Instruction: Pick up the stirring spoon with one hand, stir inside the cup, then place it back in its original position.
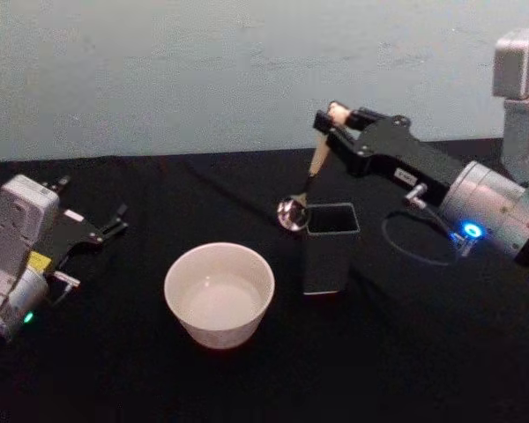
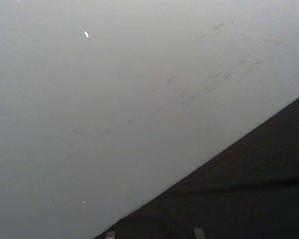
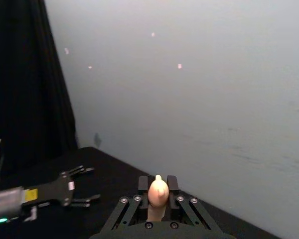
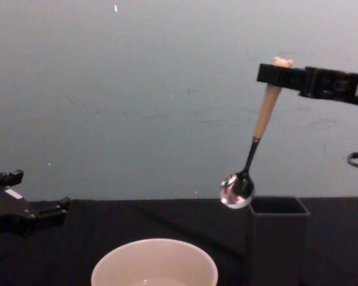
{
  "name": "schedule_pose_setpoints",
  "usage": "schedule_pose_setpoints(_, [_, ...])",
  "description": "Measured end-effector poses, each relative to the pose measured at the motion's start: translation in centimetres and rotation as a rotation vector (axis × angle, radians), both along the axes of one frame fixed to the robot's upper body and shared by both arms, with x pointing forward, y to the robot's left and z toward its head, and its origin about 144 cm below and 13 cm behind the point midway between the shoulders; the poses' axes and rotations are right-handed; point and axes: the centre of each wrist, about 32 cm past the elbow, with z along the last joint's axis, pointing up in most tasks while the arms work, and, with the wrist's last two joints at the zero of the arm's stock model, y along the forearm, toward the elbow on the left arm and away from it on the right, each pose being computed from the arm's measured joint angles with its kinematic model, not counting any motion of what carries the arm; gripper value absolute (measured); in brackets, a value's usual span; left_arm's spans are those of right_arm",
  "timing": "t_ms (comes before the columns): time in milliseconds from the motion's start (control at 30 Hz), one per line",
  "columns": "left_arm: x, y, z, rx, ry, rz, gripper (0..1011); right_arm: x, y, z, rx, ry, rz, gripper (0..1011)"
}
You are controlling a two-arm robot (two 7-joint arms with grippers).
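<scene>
My right gripper (image 1: 335, 123) is shut on the top of the stirring spoon's beige handle (image 1: 319, 157), and the spoon hangs in the air. Its shiny bowl (image 4: 237, 190) sits just left of and slightly above the rim of the dark grey square holder (image 4: 277, 238). The bear-head tip (image 3: 158, 190) pokes up between the right gripper's fingers (image 3: 158, 199). The cream-white cup (image 1: 219, 293) stands on the black table, left of and nearer than the holder. My left gripper (image 1: 115, 222) rests open at the table's left side, far from the cup.
A black cloth covers the table (image 1: 379, 370). A pale wall (image 4: 137, 89) rises behind it. A loose cable (image 1: 410, 238) loops by the right arm's wrist. Open table lies between the cup and the left gripper (image 4: 39, 208).
</scene>
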Motion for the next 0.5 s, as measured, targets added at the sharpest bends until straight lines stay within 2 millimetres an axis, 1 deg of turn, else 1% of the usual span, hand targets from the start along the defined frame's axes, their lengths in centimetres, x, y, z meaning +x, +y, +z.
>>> schedule_pose_setpoints(300, [0.0, 0.0, 0.0, 0.000, 0.000, 0.000, 1002, -0.2, 1.7, -1.2, -0.025, 0.021, 0.075, 223])
schedule_pose_setpoints(500, [0.0, 0.0, 0.0, 0.000, 0.000, 0.000, 1002, -0.2, 2.5, -1.8, -0.040, 0.027, 0.105, 223])
